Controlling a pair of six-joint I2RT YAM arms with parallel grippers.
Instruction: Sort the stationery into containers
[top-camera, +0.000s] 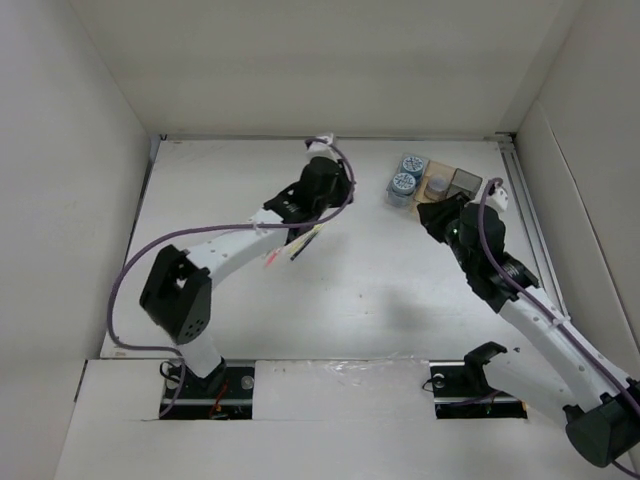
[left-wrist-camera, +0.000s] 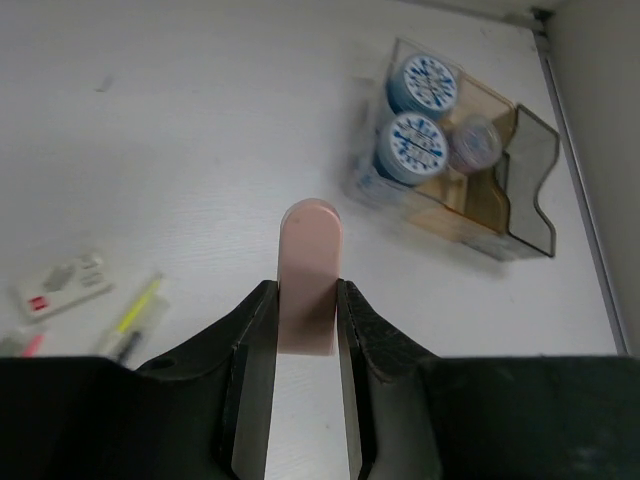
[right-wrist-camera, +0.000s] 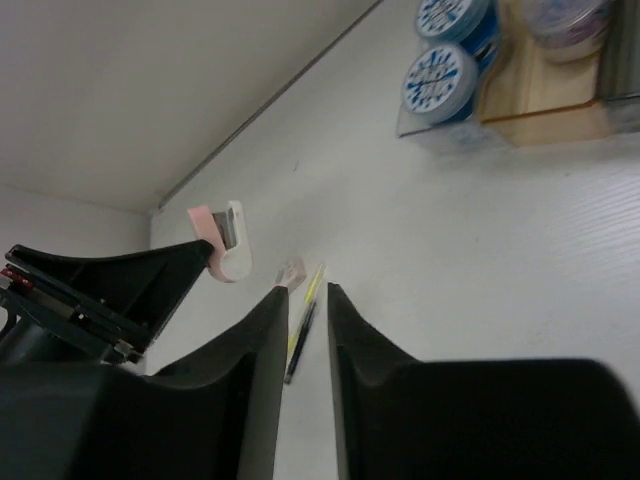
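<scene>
Left wrist view: the small pinkish-white block with a rounded end (left-wrist-camera: 310, 280) sits between the two dark fingers of the left gripper (left-wrist-camera: 308, 305), which press on both of its long sides.
Block, right wrist view: it (right-wrist-camera: 222, 243) shows a pink face and a white face, and is held above the surface at the tip of the other arm's tool.
Containers: a cluster of joined small square open-top boxes (left-wrist-camera: 535, 190), clear, tan and smoky dark grey, stands on the table near its far right corner (top-camera: 465, 182), well apart from the block.
Blue cylinders: two small blue cylinders with patterned white tops, one (left-wrist-camera: 428, 85) behind the other (left-wrist-camera: 413, 145), stand upright and touching in the clear part.
Tan compartment: a third round item with a pinkish patterned top (left-wrist-camera: 475, 143) sits just beside them.
Dark grey compartment: its contents cannot be made out.
Pens: a thin yellow pen (left-wrist-camera: 140, 308), a dark pen (left-wrist-camera: 125, 345) and a pink pen (left-wrist-camera: 35, 345) lie loose on the table, under the left arm (top-camera: 230, 250).
Flat white packet with a red mark (left-wrist-camera: 62, 282): lies just beside the pens.
Right gripper (right-wrist-camera: 305, 292): its jaws are parted by a narrow gap with nothing between them; in the top view it (top-camera: 435, 212) hangs just in front of the boxes.
Right arm (top-camera: 530, 310): reaches from the near right base toward the boxes.
White table (top-camera: 220, 190): bears the boxes, pens and packet.
</scene>
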